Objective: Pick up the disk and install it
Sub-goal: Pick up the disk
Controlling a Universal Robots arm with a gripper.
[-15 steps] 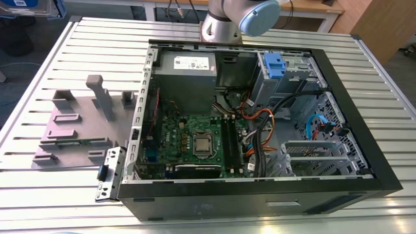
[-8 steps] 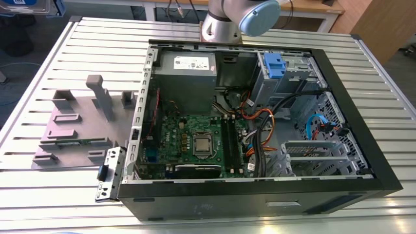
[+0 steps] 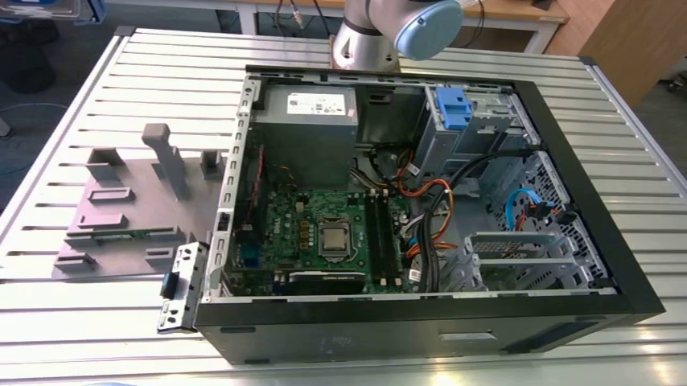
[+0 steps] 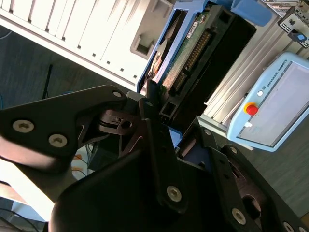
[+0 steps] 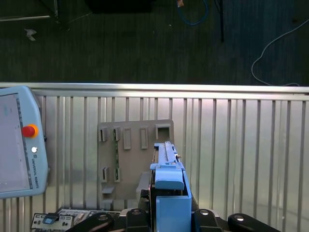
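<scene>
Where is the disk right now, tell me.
In both wrist views the disk is clamped in the gripper, held above the ribbed metal table near the grey fixture plate.

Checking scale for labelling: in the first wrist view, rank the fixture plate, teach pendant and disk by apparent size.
1-2. fixture plate and teach pendant: about alike; the pendant is cropped.
3. disk: smallest, though nearest the camera.

A computer case [image 3: 429, 322] is set on the table [image 3: 96, 322] in the exterior view, with a fixture plate [image 3: 118, 217] laid at its nine o'clock; the disk [image 4: 193, 48] is clamped within the gripper [image 4: 169, 113] in the second wrist view
</scene>
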